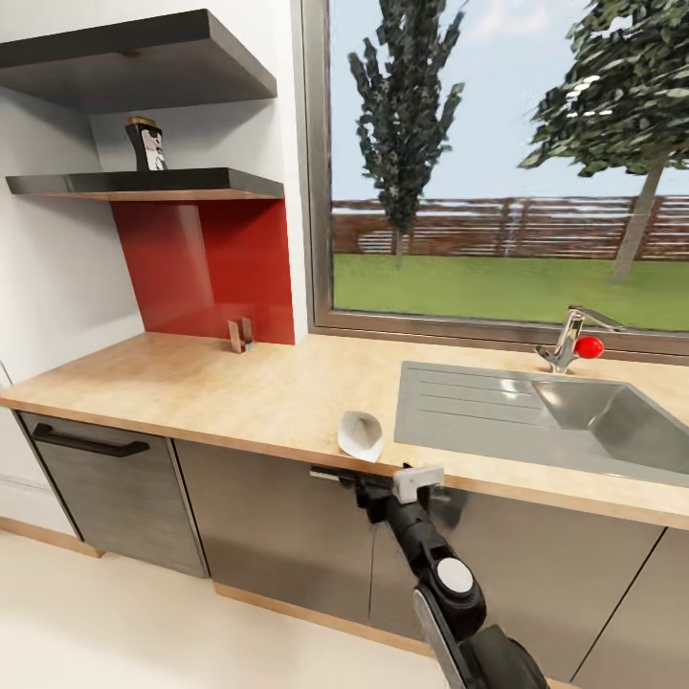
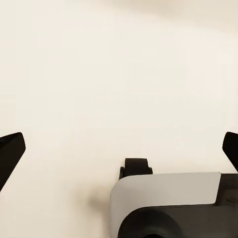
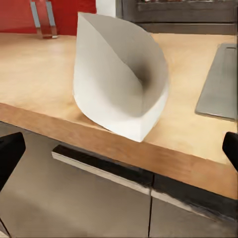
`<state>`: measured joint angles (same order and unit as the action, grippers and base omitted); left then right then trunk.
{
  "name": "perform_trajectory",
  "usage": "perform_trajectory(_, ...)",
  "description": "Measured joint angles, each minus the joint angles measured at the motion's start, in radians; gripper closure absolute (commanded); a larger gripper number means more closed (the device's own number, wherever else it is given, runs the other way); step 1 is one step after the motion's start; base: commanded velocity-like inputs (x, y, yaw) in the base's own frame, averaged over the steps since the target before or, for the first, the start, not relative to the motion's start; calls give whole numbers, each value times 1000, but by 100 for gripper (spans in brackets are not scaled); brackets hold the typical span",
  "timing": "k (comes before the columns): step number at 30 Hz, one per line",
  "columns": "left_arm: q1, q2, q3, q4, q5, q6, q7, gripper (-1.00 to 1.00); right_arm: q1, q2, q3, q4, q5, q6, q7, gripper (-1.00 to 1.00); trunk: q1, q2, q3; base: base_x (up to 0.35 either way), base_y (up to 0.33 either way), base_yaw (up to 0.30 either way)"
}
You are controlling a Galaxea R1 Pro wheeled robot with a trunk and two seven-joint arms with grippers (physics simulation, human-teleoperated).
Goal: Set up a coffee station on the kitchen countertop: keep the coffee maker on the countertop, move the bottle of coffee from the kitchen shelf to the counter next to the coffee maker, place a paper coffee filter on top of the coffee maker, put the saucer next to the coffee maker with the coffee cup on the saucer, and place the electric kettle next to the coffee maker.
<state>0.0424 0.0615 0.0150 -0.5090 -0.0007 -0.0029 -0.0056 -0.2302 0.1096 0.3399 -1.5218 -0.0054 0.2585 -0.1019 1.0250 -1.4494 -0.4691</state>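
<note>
The white paper coffee filter (image 1: 360,435) lies on its side near the wooden countertop's (image 1: 211,392) front edge, just left of the sink. In the right wrist view the filter (image 3: 119,84) looms close, its open mouth turned sideways. My right gripper (image 1: 368,490) hovers in front of the counter edge just below the filter, open, its black fingertips (image 3: 10,153) spread wide with nothing between them. A dark bottle of coffee (image 1: 145,145) stands on the lower black wall shelf (image 1: 191,182) at upper left. My left gripper (image 2: 119,148) is open over pale floor.
A steel sink (image 1: 574,411) with a faucet (image 1: 571,340) fills the counter's right part below a large window. A small metal piece (image 1: 240,335) stands against the red backsplash. Grey cabinet fronts and a drawer handle (image 3: 99,168) run below the counter.
</note>
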Motion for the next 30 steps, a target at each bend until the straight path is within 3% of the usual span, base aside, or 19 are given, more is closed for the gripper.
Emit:
perform_trajectory(4, 0, 0, 0, 0, 0, 0, 0, -100, -87, 6, 0, -2, 0, 48, -14, -100, 0, 0, 0, 0, 0, 0)
perform_trajectory(8, 0, 0, 0, 0, 0, -1, 0, -100, -133, 7, 0, -2, -1, 106, -72, -100, 0, 0, 0, 0, 0, 0)
perform_trajectory(10, 0, 0, 0, 0, 1, -1, 0, -100, -169, 8, -1, -1, -2, 148, -136, -100, 0, 0, 0, 0, 0, 0)
perform_trajectory(16, 0, 0, 1, 0, 1, -1, 0, -100, -196, 8, -1, 6, 1, 168, -169, -100, 0, 0, 0, 0, 0, 0)
perform_trajectory(17, 0, 1, 2, 0, 1, -1, -1, -100, -228, 7, -1, 36, 3, 171, -198, -100, 0, 0, 0, 0, 0, 0)
perform_trajectory(21, 0, 2, 3, 0, 1, -12, -2, -100, -252, 8, -1, 113, 0, 171, -257, -100, 0, 0, 0, 0, 0, 0)
perform_trajectory(30, 0, 2, 4, 0, 1, -49, -3, -100, -269, 14, -1, 175, -3, 169, -285, -100, 0, 0, 0, 0, 0, 0)
